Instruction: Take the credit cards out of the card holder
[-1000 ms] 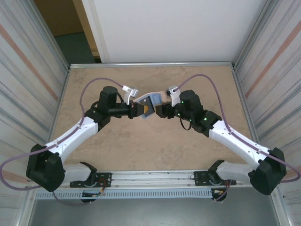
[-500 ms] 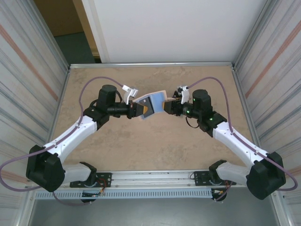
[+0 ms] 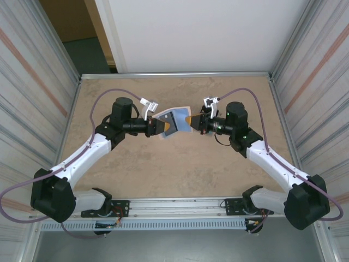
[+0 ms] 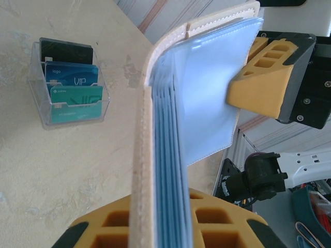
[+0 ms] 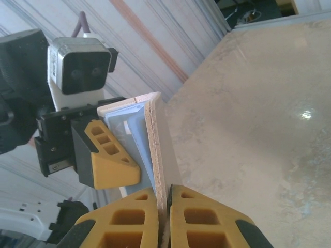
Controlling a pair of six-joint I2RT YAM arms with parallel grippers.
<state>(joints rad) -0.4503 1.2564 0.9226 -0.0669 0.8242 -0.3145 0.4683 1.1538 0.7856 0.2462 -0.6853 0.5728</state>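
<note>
- Holding the card holder [image 3: 173,121] open in mid-air above the surface [image 3: 180,174] is shared between both arms. The left end effector [image 3: 154,126] is clamped narrow on one end, with tan cover and sleeve stack gripped together. The right end effector [image 3: 192,121] is pinched on the edge of the opposite tan cover.
- Pale blue plastic sleeves are seen fanned between the covers. A dark grey card is seen inside them.
- Three credit cards [image 4: 71,82], black, blue and teal, are stood in a clear plastic stand [image 4: 35,88] on the surface, well apart from the holder.
- The holder is judged light and limp, and its sleeves are expected to flex and slide. The stitched cover edge is advised as the grip point.
- The cards are judged thin, stiff and slick. The exposed top edge is best pinched across the flat faces.
</note>
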